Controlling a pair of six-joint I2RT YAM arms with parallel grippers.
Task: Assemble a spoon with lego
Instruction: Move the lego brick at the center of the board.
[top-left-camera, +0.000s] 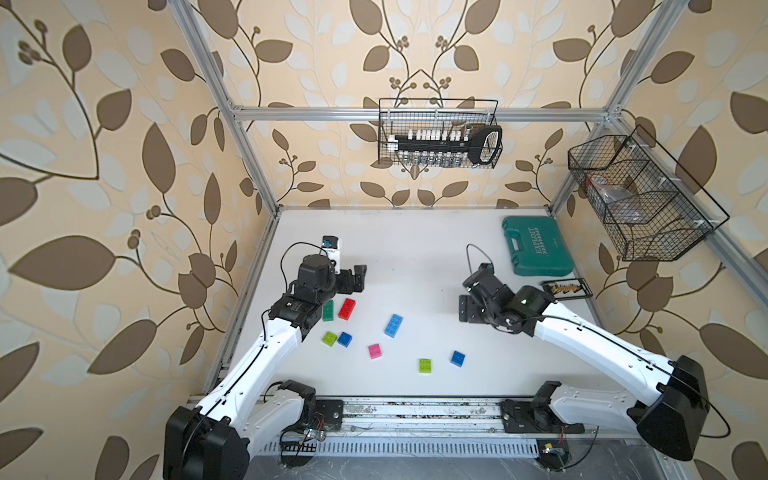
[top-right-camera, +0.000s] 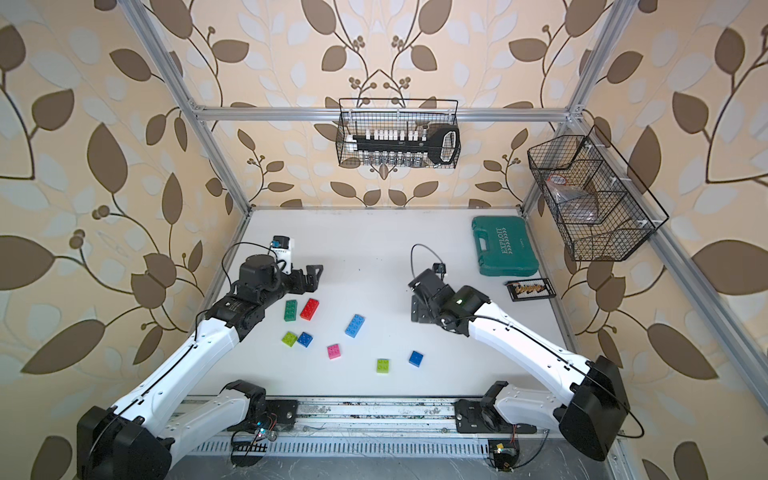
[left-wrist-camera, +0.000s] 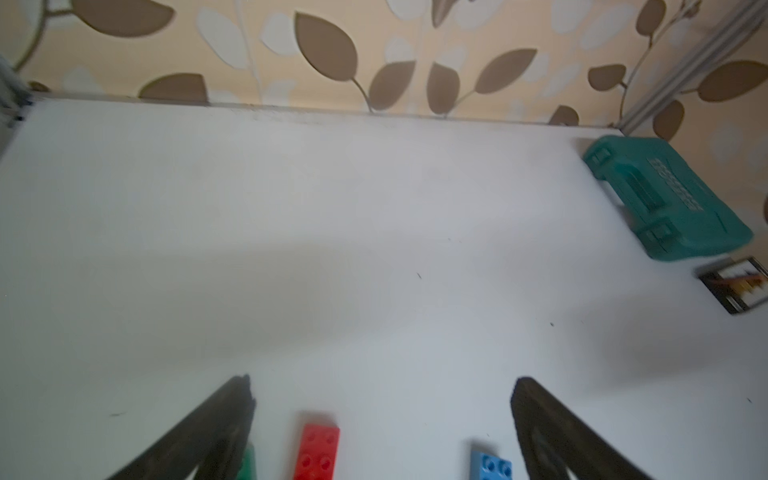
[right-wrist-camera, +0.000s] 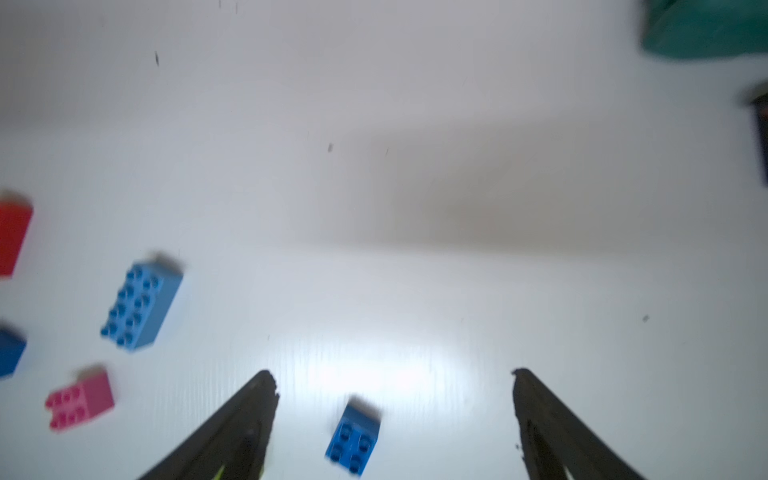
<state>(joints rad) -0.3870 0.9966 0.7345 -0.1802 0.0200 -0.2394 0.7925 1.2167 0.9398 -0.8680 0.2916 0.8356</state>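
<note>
Though loose on the smooth white table, studded plastic bricks; left tool and right tool agape, empty.

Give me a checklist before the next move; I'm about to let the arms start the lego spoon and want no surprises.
1. Left gripper open and empty: ok.
2. Right gripper open and empty: ok.
3. All lego bricks in view on the table: ok, eight lie there, none joined yet.
4. Small blue brick lined up between the right jaws: ok in the right wrist view; they are still well above it.
5. Lime brick apart from its blue neighbour: ok, but they sit very close.
6. Teal case away from the bricks: ok.
</note>
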